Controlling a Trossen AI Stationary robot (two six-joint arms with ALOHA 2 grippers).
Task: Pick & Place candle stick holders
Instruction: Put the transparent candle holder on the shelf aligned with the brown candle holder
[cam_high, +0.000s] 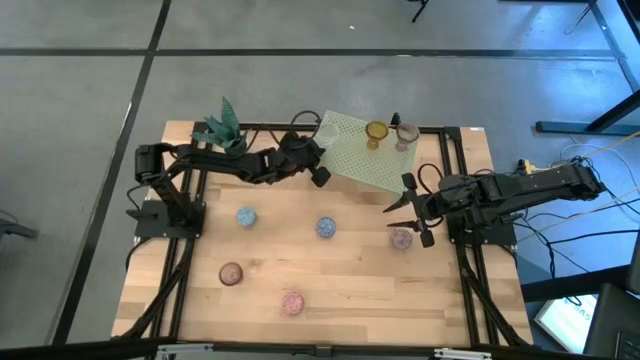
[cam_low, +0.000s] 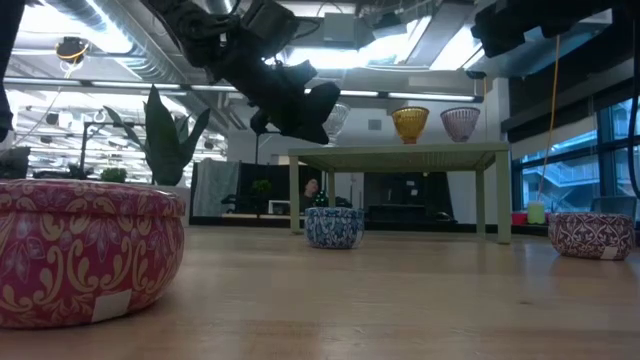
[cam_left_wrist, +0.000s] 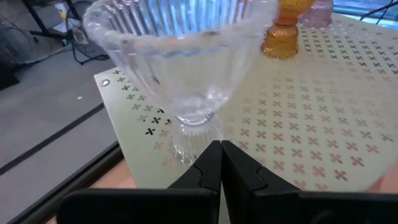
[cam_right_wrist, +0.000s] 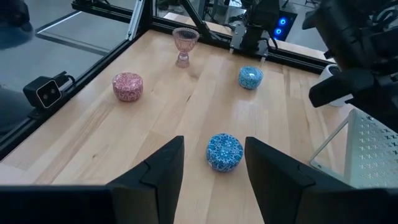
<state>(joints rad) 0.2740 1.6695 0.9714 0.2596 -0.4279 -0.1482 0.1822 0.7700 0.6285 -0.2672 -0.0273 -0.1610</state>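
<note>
The left pincer (cam_high: 321, 178) is held above the near corner of the green rack (cam_high: 362, 150), and its fingers (cam_left_wrist: 211, 171) are pressed together with nothing between them. A clear glass cup (cam_left_wrist: 180, 62) stands on the rack right in front of it. Farther right on the rack, an amber cup (cam_high: 375, 132) and a pinkish cup (cam_high: 406, 133) are seen side by side. On the table (cam_high: 350, 290), a blue tin (cam_high: 246, 216), a brownish cup (cam_high: 231, 274), a pink tin (cam_high: 292, 302), another blue tin (cam_high: 326, 228) and a purple tin (cam_high: 401, 239) are spread out. The right pincer (cam_high: 408, 215) is held partly open, just beside the purple tin, with nothing in it.
</note>
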